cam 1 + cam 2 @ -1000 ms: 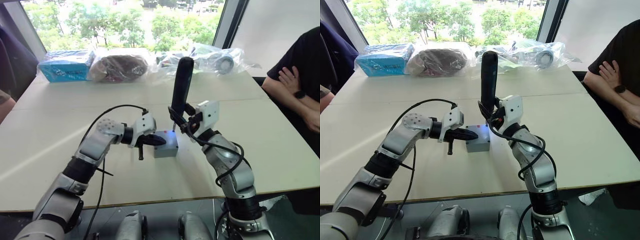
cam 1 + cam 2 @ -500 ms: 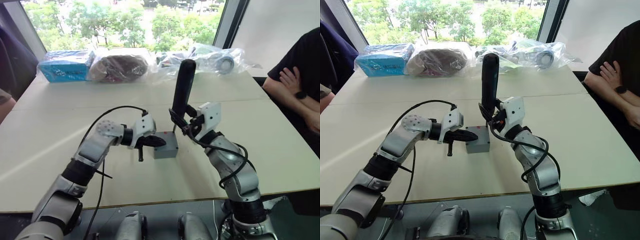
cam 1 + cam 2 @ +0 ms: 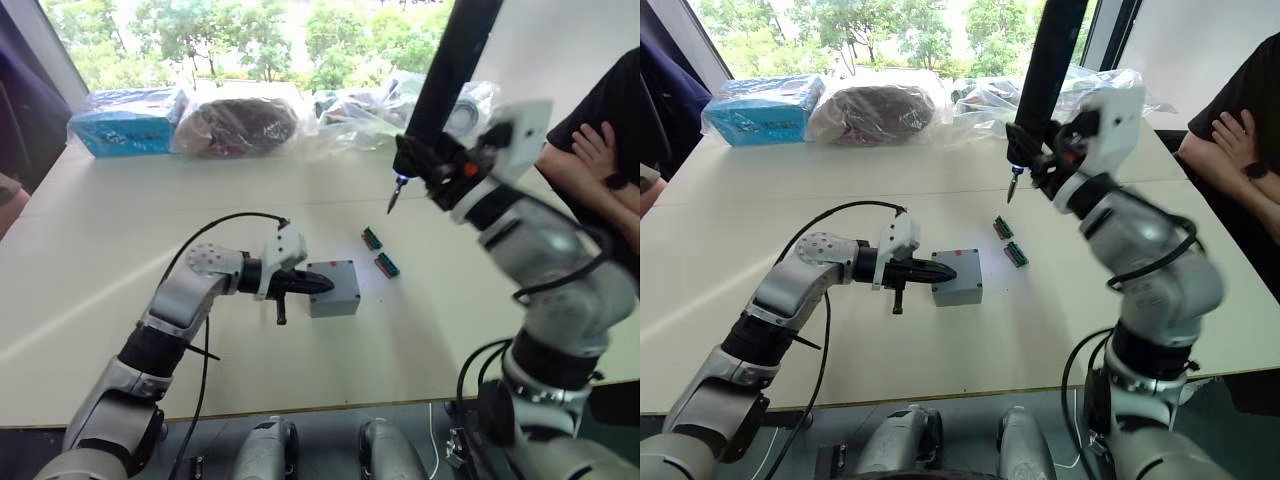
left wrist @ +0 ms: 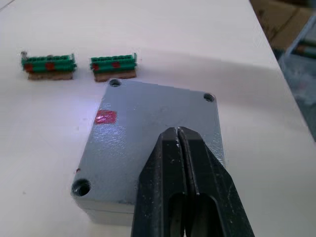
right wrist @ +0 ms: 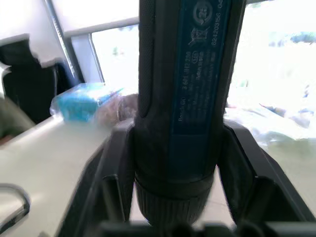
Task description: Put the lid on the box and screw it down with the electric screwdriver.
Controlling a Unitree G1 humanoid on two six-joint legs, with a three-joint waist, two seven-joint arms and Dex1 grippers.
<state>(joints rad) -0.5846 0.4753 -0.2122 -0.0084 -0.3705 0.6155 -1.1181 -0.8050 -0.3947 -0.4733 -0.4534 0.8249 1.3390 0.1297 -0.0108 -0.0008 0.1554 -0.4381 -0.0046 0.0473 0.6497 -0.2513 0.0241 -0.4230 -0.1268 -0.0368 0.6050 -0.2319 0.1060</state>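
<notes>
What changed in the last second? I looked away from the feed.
The right gripper lifted the black stick-shaped electric screwdriver up and away from the small grey lidded box, uncovering two green connector blocks. The left gripper stays shut, pressing the lid.

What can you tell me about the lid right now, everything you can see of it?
The lid is a flat square grey plate, looking like cast metal or hard plastic, sitting flush on the box on the table. A small red mark shows near one edge, and screw holes are visible at three corners; whether screws sit in them cannot be told. The left gripper, fingers shut, rests over its left edge. Two green connector blocks lie just beyond it, apart from it.
</notes>
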